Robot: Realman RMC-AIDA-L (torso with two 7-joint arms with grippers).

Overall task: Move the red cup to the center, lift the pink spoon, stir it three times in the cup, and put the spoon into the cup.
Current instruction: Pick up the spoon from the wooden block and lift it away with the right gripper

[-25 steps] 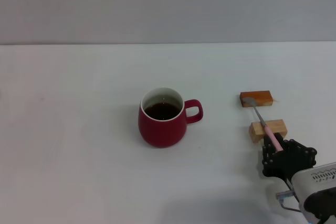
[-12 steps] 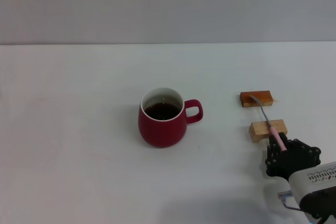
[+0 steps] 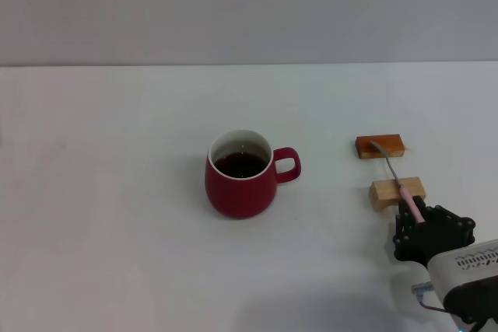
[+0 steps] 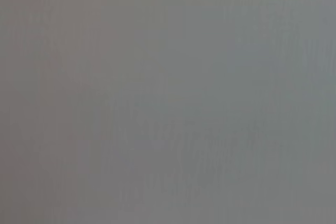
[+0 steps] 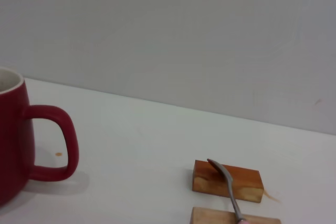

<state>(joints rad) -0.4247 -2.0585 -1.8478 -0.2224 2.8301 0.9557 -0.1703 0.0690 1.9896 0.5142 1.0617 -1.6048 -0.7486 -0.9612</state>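
Observation:
The red cup (image 3: 240, 176) stands near the middle of the white table (image 3: 117, 231), dark liquid inside and its handle toward the right. It also shows at the edge of the right wrist view (image 5: 13, 135). At the front right, my right gripper (image 3: 416, 223) is shut on the pale pink handle of the pink spoon (image 3: 393, 175). The spoon's grey neck slants away from the gripper across the lighter wooden block (image 3: 398, 192). Its bowl (image 5: 218, 167) sits tilted over the darker block (image 3: 380, 146). My left gripper is out of view.
Two small wooden blocks lie right of the cup, the darker one (image 5: 247, 182) farther back and the lighter one (image 5: 220, 217) closer to the gripper. A grey wall rises behind the table. The left wrist view is plain grey.
Over the last second my right gripper has shifted slightly to the right with the spoon. The spoon's bowl is still over the darker block. The cup has not moved.

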